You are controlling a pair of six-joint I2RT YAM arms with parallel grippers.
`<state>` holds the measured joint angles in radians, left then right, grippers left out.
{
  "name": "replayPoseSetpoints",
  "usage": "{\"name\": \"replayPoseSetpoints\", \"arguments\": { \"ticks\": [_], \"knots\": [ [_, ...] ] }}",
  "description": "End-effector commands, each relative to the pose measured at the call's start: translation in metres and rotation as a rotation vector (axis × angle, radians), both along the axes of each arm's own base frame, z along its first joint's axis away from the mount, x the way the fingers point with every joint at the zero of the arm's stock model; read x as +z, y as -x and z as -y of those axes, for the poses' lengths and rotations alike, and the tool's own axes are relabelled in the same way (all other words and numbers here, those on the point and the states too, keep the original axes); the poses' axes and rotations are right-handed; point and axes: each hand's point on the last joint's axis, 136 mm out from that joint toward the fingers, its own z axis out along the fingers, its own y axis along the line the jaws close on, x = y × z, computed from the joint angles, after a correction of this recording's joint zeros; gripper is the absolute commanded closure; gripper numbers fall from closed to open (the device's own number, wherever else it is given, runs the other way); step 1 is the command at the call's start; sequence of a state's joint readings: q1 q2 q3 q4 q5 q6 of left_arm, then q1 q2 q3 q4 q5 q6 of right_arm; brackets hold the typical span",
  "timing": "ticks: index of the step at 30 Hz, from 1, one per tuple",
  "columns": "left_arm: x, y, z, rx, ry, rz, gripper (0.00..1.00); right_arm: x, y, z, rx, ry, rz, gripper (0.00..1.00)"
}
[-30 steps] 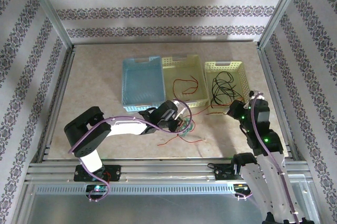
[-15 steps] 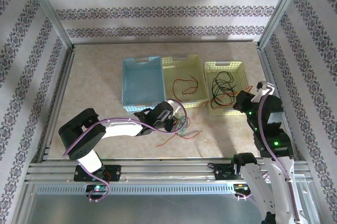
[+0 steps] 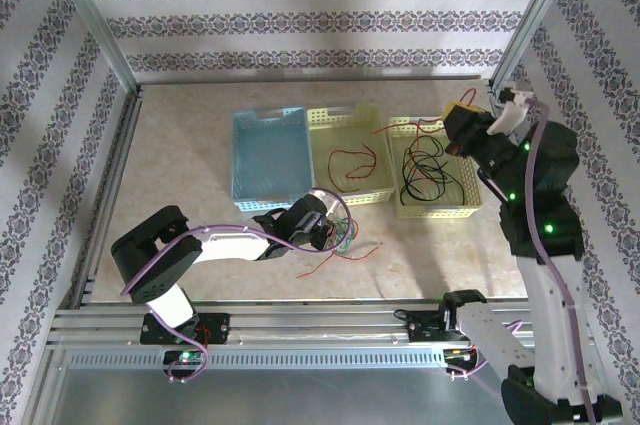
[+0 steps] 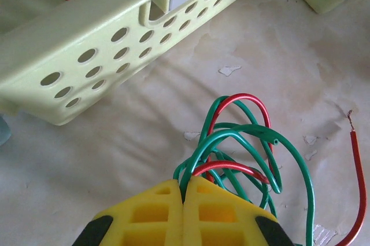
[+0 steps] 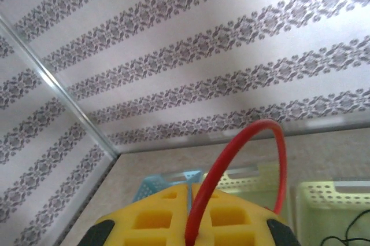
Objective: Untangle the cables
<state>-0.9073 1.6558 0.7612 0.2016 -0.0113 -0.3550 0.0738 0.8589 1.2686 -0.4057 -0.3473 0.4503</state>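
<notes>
Left gripper (image 4: 184, 191): clamped shut on the green-and-red tangle (image 4: 231, 167), yellow pads pressed together, low over the table (image 3: 180, 165).
Left gripper position: just in front of the near wall of the middle basket (image 3: 345, 113), toward its left corner.
Tangle: green and red loops bunched at the pads and fanning out over the table surface; not in any basket.
Red strand (image 4: 357, 176): flat on the table beside the tangle, bare end pointing away; link to the tangle not discernible.
Right gripper (image 5: 189, 199): closed on a red cable (image 5: 282, 165), raised well above the table, over the far right corner of the right basket (image 3: 440, 211).
Red cable: pinched between the pads, arching up and over in front of the wrist camera; in the top view, trailing left in the air toward the middle basket.
Black cables (image 3: 425, 167): loose coil inside the right basket.
Second red cable (image 3: 352, 158): curled on the floor of the middle basket.
Blue basket (image 3: 268, 160): leftmost, touching the middle basket.
</notes>
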Motion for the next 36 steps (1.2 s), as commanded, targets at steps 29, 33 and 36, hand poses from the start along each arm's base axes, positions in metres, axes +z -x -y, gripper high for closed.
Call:
{"name": "replayPoseSetpoints", "arguments": {
  "ticks": [29, 33, 36],
  "knots": [
    [-0.013, 0.017, -0.020, 0.007, -0.022, -0.045, 1.00, -0.094, -0.082, -0.089, 0.230, 0.136, -0.271, 1.00],
    [-0.011, 0.018, -0.022, 0.019, -0.003, -0.031, 1.00, -0.030, -0.068, -0.093, 0.210, 0.191, -0.075, 1.00],
    [-0.009, 0.017, -0.025, 0.029, 0.006, -0.018, 1.00, 0.008, -0.057, -0.096, 0.205, 0.203, 0.036, 1.00]
  ]
}}
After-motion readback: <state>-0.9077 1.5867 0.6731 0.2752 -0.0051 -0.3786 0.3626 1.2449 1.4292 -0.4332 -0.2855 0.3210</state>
